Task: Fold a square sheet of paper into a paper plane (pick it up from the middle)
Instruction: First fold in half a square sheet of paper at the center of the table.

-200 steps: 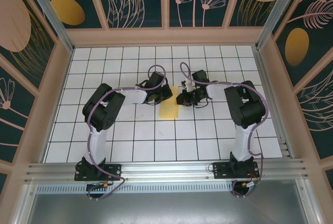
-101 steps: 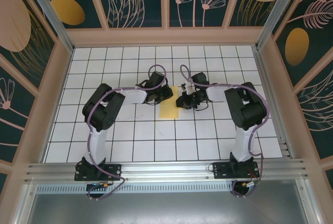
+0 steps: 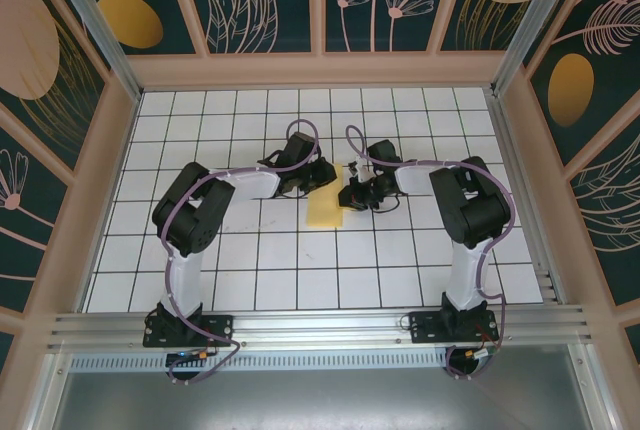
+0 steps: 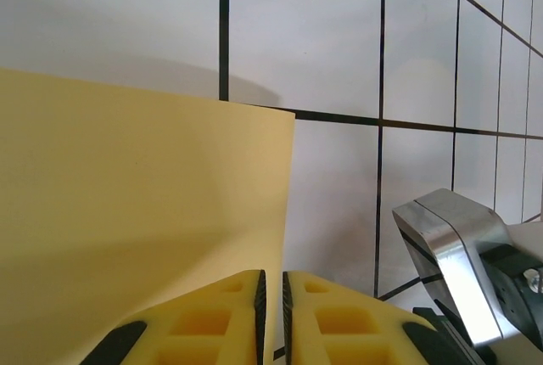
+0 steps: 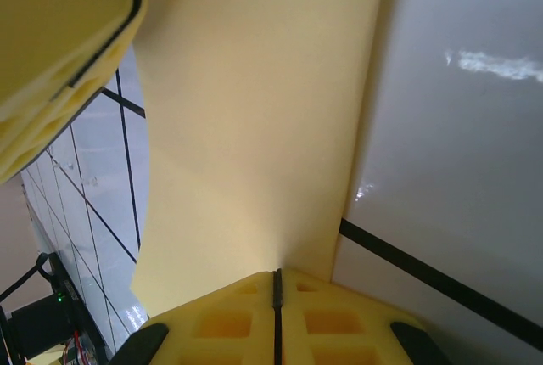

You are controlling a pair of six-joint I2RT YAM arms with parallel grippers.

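Yellow sheet of paper (image 3: pixel 326 208) is lying at the middle of the white gridded bench (image 3: pixel 250 250), sitting between the two end effectors. From above it is showing as an upright oblong, with both arms reaching in over its far end.

The left end effector (image 3: pixel 327 178) is coming at the far left part of the sheet. In its wrist view the yellow fingers (image 4: pixel 212 314) are standing almost together with a thin slit between them, and the sheet's right edge (image 4: pixel 127 212) is running down into that slit. Whether the paper is being pinched I cannot tell.

The right end effector (image 3: pixel 346 193) is meeting the sheet's right side. In its wrist view the pads (image 5: pixel 276 273) are pressing together and clamping on the paper's edge, the sheet (image 5: pixel 254 127) spreading away from them and bending a little along one side, with one left finger (image 5: pixel 51 42) hanging just beside it.
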